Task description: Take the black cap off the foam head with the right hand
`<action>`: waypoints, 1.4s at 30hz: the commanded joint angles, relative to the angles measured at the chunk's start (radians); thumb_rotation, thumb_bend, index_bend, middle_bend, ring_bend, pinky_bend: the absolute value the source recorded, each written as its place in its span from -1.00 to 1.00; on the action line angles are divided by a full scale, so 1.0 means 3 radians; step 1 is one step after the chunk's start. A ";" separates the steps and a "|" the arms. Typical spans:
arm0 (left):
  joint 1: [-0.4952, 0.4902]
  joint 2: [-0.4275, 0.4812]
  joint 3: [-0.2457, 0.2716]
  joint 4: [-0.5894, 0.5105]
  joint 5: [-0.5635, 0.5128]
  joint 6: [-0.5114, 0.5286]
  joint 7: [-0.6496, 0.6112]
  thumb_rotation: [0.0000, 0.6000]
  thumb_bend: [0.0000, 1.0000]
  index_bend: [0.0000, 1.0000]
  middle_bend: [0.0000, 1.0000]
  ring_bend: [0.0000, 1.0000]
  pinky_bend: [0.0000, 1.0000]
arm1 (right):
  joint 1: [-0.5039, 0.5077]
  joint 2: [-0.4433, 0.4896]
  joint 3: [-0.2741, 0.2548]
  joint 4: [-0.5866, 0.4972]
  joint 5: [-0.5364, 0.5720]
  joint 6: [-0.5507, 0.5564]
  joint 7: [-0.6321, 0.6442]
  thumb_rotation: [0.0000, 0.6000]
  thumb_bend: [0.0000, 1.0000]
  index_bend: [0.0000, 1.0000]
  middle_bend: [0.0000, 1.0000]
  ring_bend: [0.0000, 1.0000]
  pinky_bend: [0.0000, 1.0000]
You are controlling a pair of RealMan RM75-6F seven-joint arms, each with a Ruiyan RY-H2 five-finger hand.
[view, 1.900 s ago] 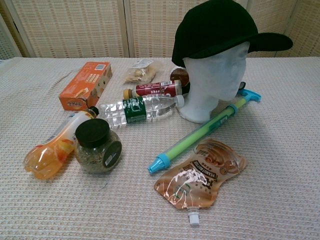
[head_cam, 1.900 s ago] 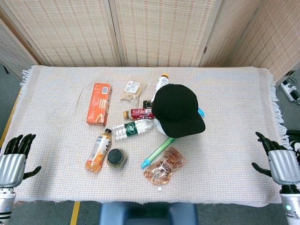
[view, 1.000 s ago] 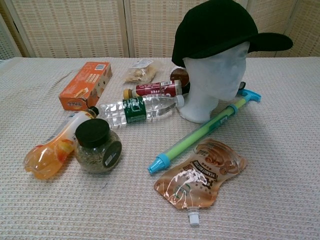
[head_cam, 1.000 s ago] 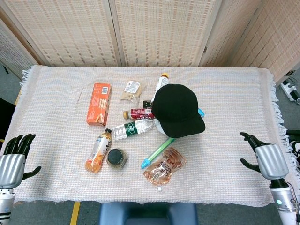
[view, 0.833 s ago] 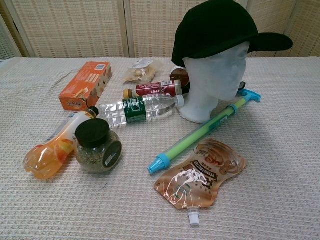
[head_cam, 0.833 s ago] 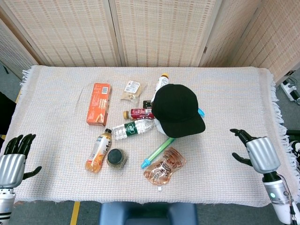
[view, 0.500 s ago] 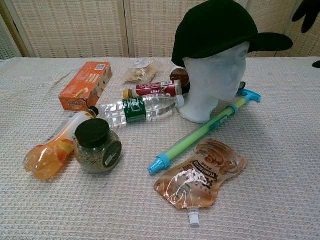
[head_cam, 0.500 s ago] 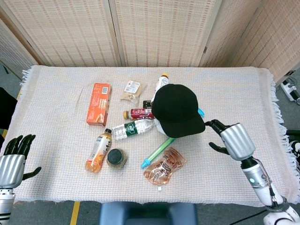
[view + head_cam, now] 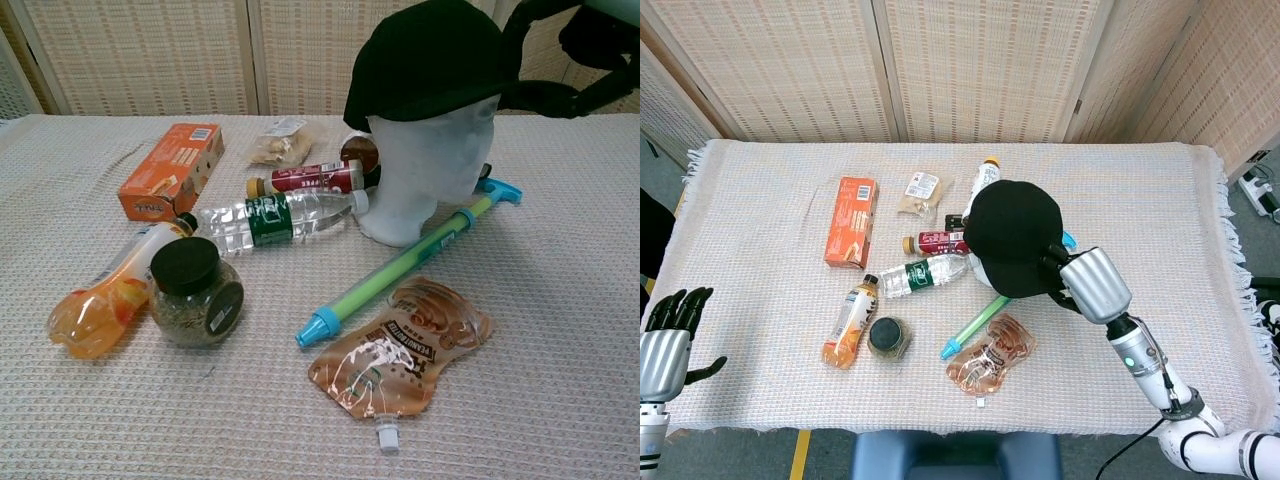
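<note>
The black cap [image 9: 1008, 235] sits on the white foam head [image 9: 425, 170] at the table's middle. Its crown [image 9: 430, 55] is in full sight, while the brim on the right is mostly covered. My right hand [image 9: 1088, 283] is at the brim, with dark fingers [image 9: 520, 35] curled over the top and another reaching underneath, so it grips the brim. My left hand [image 9: 665, 340] hangs off the table's near left corner with fingers spread and nothing in it. The chest view does not show the left hand.
Around the head lie a clear water bottle [image 9: 925, 273], a small red bottle [image 9: 938, 241], a green-blue tube [image 9: 405, 268], a brown pouch [image 9: 400, 348], a dark-lidded jar [image 9: 195, 293], an orange drink bottle [image 9: 849, 323] and an orange box [image 9: 851, 221]. A white bottle [image 9: 985, 175] lies behind.
My right hand has travelled from the table's near right edge leftward to the cap and closed its fingers around the brim. The left hand and the other objects have stayed put.
</note>
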 commanded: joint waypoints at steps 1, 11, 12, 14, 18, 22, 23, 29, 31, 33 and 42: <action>0.0000 0.0006 -0.0006 -0.0004 -0.0006 0.0000 -0.0029 1.00 -0.84 -0.78 -0.72 -0.82 -0.73 | 0.0064 -0.0145 0.0017 0.0156 0.0005 0.0057 0.0047 1.00 -0.07 0.35 0.10 0.79 1.00; -0.0013 0.0014 -0.0006 -0.0017 -0.0021 -0.0034 -0.0026 1.00 -0.84 -0.78 -0.74 -0.82 -0.73 | 0.0154 -0.0432 0.0163 0.0504 0.0070 0.0351 0.0283 1.00 0.15 0.63 0.32 0.89 1.00; -0.0016 0.0014 -0.0007 -0.0018 -0.0024 -0.0039 -0.0023 1.00 -0.84 -0.79 -0.74 -0.83 -0.73 | 0.0161 -0.0450 0.0185 0.0528 0.0085 0.0378 0.0302 1.00 0.17 0.64 0.34 0.90 1.00; -0.0024 0.0013 -0.0008 -0.0024 -0.0030 -0.0053 -0.0013 1.00 -0.84 -0.80 -0.74 -0.83 -0.73 | 0.0186 -0.0494 0.0242 0.0583 0.0136 0.0421 0.0342 1.00 0.19 0.66 0.35 0.91 1.00; -0.0040 0.0011 -0.0011 -0.0033 -0.0038 -0.0078 0.0000 1.00 -0.84 -0.82 -0.75 -0.84 -0.73 | 0.0244 -0.0559 0.0356 0.0672 0.0219 0.0494 0.0383 1.00 0.22 0.68 0.38 0.92 1.00; -0.0059 0.0006 -0.0012 -0.0036 -0.0048 -0.0111 0.0015 1.00 -0.84 -0.83 -0.75 -0.85 -0.73 | 0.0345 -0.0622 0.0507 0.0809 0.0353 0.0506 0.0353 1.00 0.25 0.70 0.39 0.92 1.00; -0.0064 0.0005 -0.0013 -0.0036 -0.0050 -0.0118 0.0018 1.00 -0.84 -0.83 -0.75 -0.85 -0.73 | 0.0372 -0.0635 0.0537 0.0844 0.0382 0.0499 0.0346 1.00 0.25 0.70 0.39 0.92 1.00; -0.0084 0.0000 -0.0014 -0.0032 -0.0068 -0.0153 0.0034 1.00 -0.84 -0.87 -0.76 -0.85 -0.73 | 0.0582 -0.0725 0.0693 0.1194 0.0553 0.0396 0.0283 1.00 0.27 0.71 0.40 0.93 1.00; -0.0090 -0.0001 -0.0014 -0.0029 -0.0074 -0.0163 0.0038 1.00 -0.84 -0.87 -0.76 -0.86 -0.73 | 0.0661 -0.0758 0.0734 0.1335 0.0613 0.0342 0.0281 1.00 0.27 0.71 0.40 0.93 1.00; -0.0093 -0.0003 -0.0014 -0.0027 -0.0080 -0.0170 0.0040 1.00 -0.84 -0.88 -0.76 -0.86 -0.73 | 0.0728 -0.0783 0.0758 0.1478 0.0653 0.0305 0.0283 1.00 0.28 0.71 0.40 0.93 1.00; -0.0128 -0.0016 -0.0014 -0.0016 -0.0102 -0.0228 0.0067 1.00 -0.84 -0.89 -0.76 -0.86 -0.73 | 0.0830 -0.0712 0.0776 0.1911 0.0814 0.0174 0.0297 1.00 0.29 0.72 0.40 0.93 1.00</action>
